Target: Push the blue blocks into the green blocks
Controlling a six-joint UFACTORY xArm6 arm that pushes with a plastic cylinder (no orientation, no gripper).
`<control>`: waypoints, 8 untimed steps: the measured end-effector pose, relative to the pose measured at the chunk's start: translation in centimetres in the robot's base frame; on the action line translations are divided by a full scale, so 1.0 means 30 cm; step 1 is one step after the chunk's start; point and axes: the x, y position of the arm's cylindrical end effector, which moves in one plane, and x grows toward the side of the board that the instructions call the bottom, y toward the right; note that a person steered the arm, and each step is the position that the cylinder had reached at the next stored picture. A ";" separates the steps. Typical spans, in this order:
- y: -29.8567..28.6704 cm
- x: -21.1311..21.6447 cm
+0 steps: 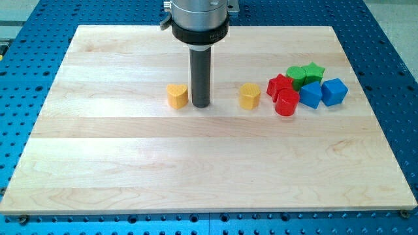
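Two blue blocks sit at the view's right: a blue block and a blue cube beside it. Just above them are a green round block and a green star block. The left blue block touches the green blocks; the blue cube lies just below and right of the green star. My tip stands on the board left of centre, far to the left of the blue and green blocks, just right of a yellow heart block.
A yellow pentagon block lies right of my tip. A red star block and a red cylinder sit left of the blue blocks. The wooden board rests on a blue perforated table.
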 end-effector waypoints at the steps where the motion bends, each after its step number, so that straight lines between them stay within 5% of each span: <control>1: 0.000 0.013; 2: -0.005 0.088; 3: 0.104 0.240; 4: 0.284 0.248; 6: 0.818 0.160; 8: 0.832 0.025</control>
